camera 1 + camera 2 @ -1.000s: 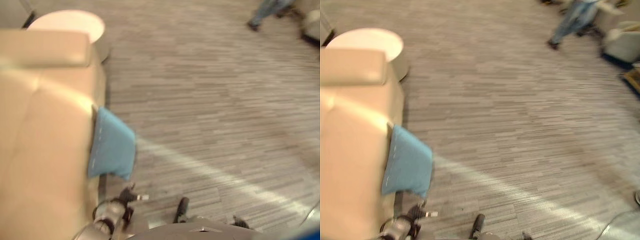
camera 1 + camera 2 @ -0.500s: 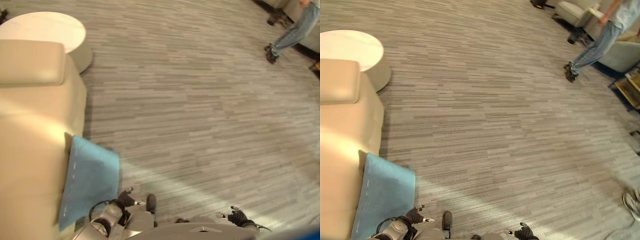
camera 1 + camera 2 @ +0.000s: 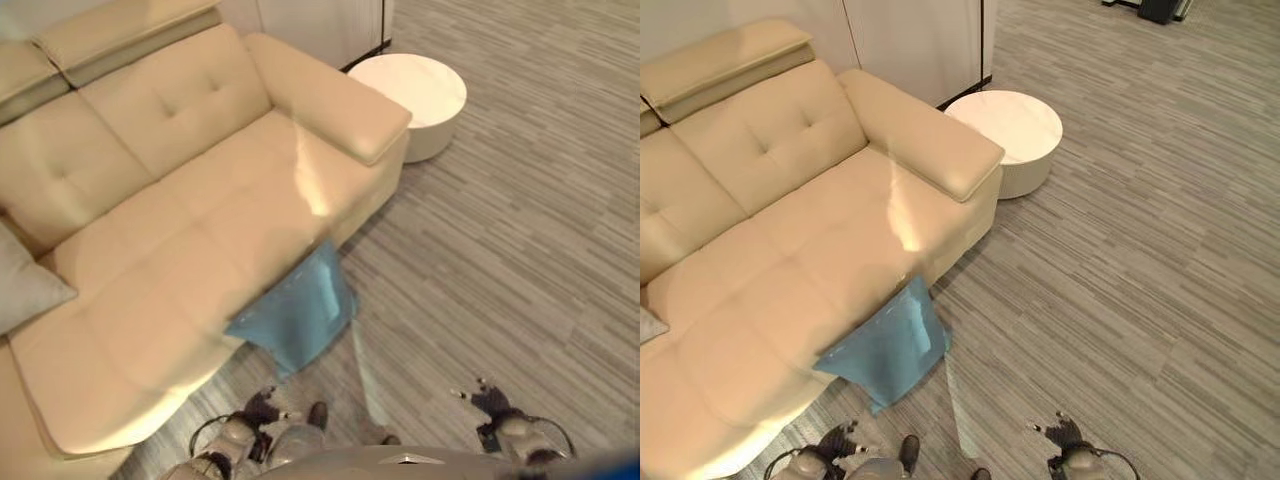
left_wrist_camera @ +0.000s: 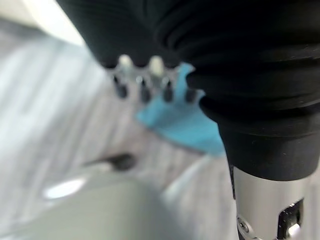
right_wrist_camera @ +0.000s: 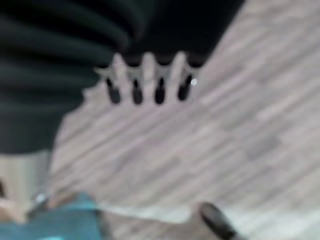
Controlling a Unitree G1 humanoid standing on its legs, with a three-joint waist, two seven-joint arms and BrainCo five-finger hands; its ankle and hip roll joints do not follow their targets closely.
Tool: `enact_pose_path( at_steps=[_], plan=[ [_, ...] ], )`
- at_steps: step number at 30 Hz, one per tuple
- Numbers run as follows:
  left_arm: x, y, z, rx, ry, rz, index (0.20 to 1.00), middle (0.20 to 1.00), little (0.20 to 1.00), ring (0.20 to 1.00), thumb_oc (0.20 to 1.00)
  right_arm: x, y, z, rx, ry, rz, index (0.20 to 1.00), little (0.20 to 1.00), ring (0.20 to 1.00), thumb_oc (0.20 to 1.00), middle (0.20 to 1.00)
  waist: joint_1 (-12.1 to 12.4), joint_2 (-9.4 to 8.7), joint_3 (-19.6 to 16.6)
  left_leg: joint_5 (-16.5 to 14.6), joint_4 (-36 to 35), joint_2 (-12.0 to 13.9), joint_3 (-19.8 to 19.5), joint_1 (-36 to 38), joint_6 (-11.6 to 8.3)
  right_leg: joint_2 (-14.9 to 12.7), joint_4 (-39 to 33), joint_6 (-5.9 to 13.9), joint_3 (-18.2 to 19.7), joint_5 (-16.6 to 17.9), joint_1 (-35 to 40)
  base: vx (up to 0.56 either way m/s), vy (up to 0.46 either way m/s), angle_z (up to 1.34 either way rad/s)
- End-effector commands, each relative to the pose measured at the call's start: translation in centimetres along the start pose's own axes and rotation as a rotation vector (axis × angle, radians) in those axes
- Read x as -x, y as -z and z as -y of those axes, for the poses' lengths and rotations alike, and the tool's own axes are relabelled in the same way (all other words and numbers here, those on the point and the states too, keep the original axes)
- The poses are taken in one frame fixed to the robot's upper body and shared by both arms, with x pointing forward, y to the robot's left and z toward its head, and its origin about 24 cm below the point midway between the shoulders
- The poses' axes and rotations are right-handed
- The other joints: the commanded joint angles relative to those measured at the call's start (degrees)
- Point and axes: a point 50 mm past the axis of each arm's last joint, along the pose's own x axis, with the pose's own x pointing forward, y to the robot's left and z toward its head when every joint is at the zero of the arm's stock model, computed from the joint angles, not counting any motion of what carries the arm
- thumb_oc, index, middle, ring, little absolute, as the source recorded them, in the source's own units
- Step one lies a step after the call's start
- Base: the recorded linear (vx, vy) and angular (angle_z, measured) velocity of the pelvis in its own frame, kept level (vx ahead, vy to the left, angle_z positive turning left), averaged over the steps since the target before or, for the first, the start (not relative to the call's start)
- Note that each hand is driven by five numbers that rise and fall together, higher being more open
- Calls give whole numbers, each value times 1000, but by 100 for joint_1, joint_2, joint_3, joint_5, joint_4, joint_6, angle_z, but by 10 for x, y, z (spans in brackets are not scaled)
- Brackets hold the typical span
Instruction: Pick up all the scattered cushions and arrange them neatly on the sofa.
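The left hand and right hand hung low with fingers straight, holding nothing. Near the left hand, a blue cushion leaned on the cream sofa's front edge, partly on the grey carpet. A grey cushion lay on the seat; a round white table stood beside the armrest.

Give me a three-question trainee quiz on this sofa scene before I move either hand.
1. True or false: the blue cushion lies wholly on the sofa seat.
2. Which is nearer the round white table: the blue cushion or the grey cushion?
3. Is the left hand or the right hand holding anything?

Key: 1 false, it hangs off the seat's front edge toward the floor. 2 the blue cushion. 3 neither, both are open.
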Motion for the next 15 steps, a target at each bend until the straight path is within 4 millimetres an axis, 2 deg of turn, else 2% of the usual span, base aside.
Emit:
enact_pose_path(
  at_steps=[1, 2, 4, 5, 7, 8, 11, 12, 13, 15],
  plan=[
    [-5, -20, 5, 97, -20, 29, 1000, 1000, 1000, 1000, 1000, 4, 15, 6, 19, 17, -21, 1000, 1000, 1000, 1000, 1000, 196, -105, 133, -344, -313, -163, 428, -81, -95, -563, -1067, 618, -297, 815, -212, 92, -65, 66],
    [-4, -15, 4, 113, -29, 18, 1000, 1000, 1000, 1000, 1000, 3, 13, 8, 26, 26, -12, 1000, 1000, 1000, 1000, 1000, 253, -82, 112, -346, -269, -174, 513, -101, -74, -589, -1067, 616, -519, 784, -121, 157, -76, 58],
    [-3, -13, 2, 159, -46, 10, 1000, 1000, 1000, 1000, 1000, 1, 3, 14, 24, 43, 18, 1000, 1000, 1000, 1000, 1000, 326, -2, 51, -396, -254, -40, 1147, -65, -99, -577, -1067, 659, -903, 674, -12, 126, -20, 74],
    [-3, -10, 2, 166, -46, 3, 1000, 1000, 1000, 1000, 1000, 1, 3, 12, 37, 37, 14, 1000, 1000, 1000, 1000, 1000, 432, 31, 39, -429, -221, -41, 1291, -63, -75, -581, -1067, 644, -944, 645, -4, 93, 44, 144],
    [1, 11, 1, 163, -39, -60, 1000, 1000, 1000, 1000, 1000, 2, 12, 9, 54, 25, -19, 1000, 1000, 1000, 1000, 1000, 480, 28, -20, -442, -473, -155, 1243, 115, -26, -588, -1067, 628, -1025, 640, 136, 141, 89, 106],
    [2, 15, 1, 158, -37, -72, 1000, 1000, 1000, 1000, 1000, 3, 14, 8, 58, 18, -23, 1000, 1000, 1000, 1000, 1000, 458, 2, -25, -454, -521, -200, 1210, 170, 2, -586, -1067, 636, -1021, 641, 178, 100, 161, 25],
    [4, 24, -5, 144, -42, -103, 1000, 1000, 1000, 1000, 1000, 4, 18, 2, 65, -5, -38, 1000, 1000, 1000, 1000, 1000, 336, 14, 113, -513, -618, -281, 1176, 357, 154, -757, -107, 654, -741, 536, -121, 40, 161, 20],
    [4, 22, -9, 156, -58, -92, 1000, 1000, 1000, 1000, 1000, 3, 12, 1, 68, -12, -20, 1000, 1000, 1000, 1000, 1000, 298, 84, 220, -482, -700, -317, 981, 451, 225, -839, 560, 660, -499, 493, -376, 3, 139, 12],
    [3, 19, -11, 159, -66, -84, 1000, 1000, 1000, 1000, 1000, 2, 5, 1, 61, -7, 0, 1000, 1000, 1000, 1000, 1000, 287, 148, 249, -379, -720, -340, 824, 420, 298, -814, 826, 594, -324, 552, -593, 49, 102, 21],
    [3, 20, -12, 172, -76, -84, 1000, 1000, 1000, 1000, 1000, 1, 3, 2, 52, -2, 8, 1000, 1000, 1000, 1000, 1000, 355, 179, 213, -400, -774, -393, 510, 516, 305, -750, 807, 573, -103, 488, -612, 159, -19, 41]
  ],
)
